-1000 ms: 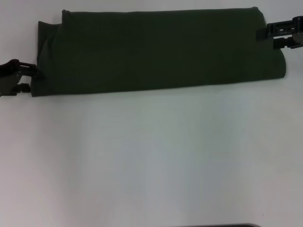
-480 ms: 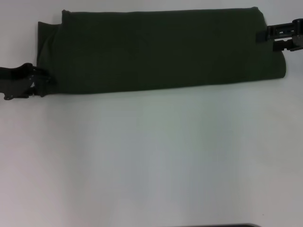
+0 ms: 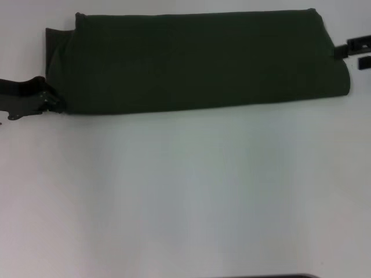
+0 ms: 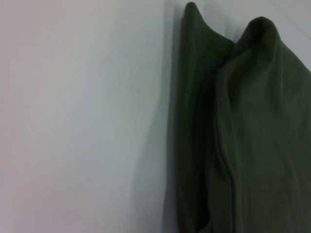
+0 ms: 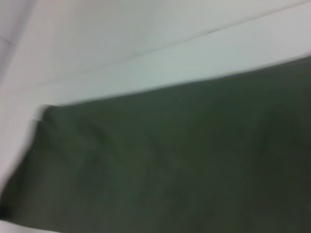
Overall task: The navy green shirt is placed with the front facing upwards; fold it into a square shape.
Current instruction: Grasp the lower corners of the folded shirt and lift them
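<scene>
The navy green shirt [image 3: 197,61] lies across the far part of the white table as a long folded band, plain green side up, with no lettering showing. My left gripper [image 3: 52,103] is at the band's near left corner and is closing on the cloth there. The left wrist view shows that end of the shirt [image 4: 262,136] with layered, raised folds. My right gripper [image 3: 355,53] is at the band's right end, open, its tips right at the cloth's edge. The right wrist view shows the flat green cloth [image 5: 184,160].
The white table [image 3: 185,191] stretches bare from the shirt to the near edge. A thin dark strip [image 3: 266,276] shows at the bottom edge of the head view.
My left gripper moved slightly inward to the right at the shirt's near left corner and closed partway. My right gripper slid right, off the shirt's end.
</scene>
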You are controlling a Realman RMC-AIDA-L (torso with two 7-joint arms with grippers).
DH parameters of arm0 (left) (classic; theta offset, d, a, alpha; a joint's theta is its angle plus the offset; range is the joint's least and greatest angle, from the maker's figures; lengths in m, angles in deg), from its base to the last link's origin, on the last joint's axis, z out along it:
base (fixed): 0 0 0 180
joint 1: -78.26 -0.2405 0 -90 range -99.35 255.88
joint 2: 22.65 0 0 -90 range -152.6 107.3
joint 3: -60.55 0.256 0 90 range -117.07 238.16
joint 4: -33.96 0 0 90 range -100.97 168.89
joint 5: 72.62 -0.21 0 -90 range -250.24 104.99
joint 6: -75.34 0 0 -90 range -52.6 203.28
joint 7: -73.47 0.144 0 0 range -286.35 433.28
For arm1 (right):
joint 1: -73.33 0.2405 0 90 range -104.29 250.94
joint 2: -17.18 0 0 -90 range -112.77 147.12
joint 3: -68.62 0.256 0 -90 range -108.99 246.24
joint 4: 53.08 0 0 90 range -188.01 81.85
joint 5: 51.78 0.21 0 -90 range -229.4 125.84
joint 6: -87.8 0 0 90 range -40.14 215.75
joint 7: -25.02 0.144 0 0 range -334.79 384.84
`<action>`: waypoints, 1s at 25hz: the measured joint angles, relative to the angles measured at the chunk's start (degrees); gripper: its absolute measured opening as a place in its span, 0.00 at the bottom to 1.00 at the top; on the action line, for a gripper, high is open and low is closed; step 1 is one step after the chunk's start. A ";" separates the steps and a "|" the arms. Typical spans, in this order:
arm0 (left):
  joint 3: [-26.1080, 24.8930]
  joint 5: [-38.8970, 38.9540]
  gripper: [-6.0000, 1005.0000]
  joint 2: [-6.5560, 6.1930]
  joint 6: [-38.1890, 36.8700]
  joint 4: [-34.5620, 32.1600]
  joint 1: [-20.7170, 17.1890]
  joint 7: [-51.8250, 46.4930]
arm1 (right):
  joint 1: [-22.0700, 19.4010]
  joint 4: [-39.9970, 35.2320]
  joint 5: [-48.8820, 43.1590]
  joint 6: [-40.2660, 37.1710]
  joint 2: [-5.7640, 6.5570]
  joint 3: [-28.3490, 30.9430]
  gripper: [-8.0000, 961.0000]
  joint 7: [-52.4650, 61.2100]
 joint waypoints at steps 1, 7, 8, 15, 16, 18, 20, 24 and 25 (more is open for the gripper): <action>0.00 0.00 0.29 -0.01 -0.15 0.11 0.07 -0.01 | 0.32 -0.09 -2.46 -0.01 0.31 0.18 0.93 0.67; -0.02 0.00 0.12 0.05 -0.71 0.83 0.25 -0.11 | 1.12 0.18 -7.18 0.98 -0.21 1.37 0.93 0.83; -0.05 0.01 0.09 0.05 -0.72 0.84 0.32 -0.12 | 1.05 0.24 -7.19 1.49 -0.53 1.25 0.93 0.64; -0.09 0.17 0.05 0.21 -0.81 1.96 0.54 -0.13 | 0.87 3.38 -7.76 6.57 -2.46 0.75 0.93 -1.42; -0.09 0.19 0.05 0.22 -0.83 2.05 0.60 -0.13 | 0.94 4.04 -7.94 7.25 -2.52 0.67 0.93 -1.63; -0.09 0.18 0.05 0.28 -0.91 2.10 0.83 -0.13 | 1.00 5.17 -8.10 8.55 -2.77 0.47 0.93 -2.03; -0.09 0.11 0.05 0.41 -0.97 2.11 0.98 -0.14 | 0.99 5.55 -8.14 9.54 -3.04 0.26 0.93 -2.25; -0.04 0.07 0.05 0.62 -1.04 2.13 1.17 -0.13 | 0.93 5.59 -8.21 11.08 -3.72 0.22 0.93 -2.93; -0.03 0.05 0.06 0.66 -1.04 2.13 1.18 -0.14 | 0.98 5.59 -8.22 11.51 -3.96 0.28 0.93 -3.26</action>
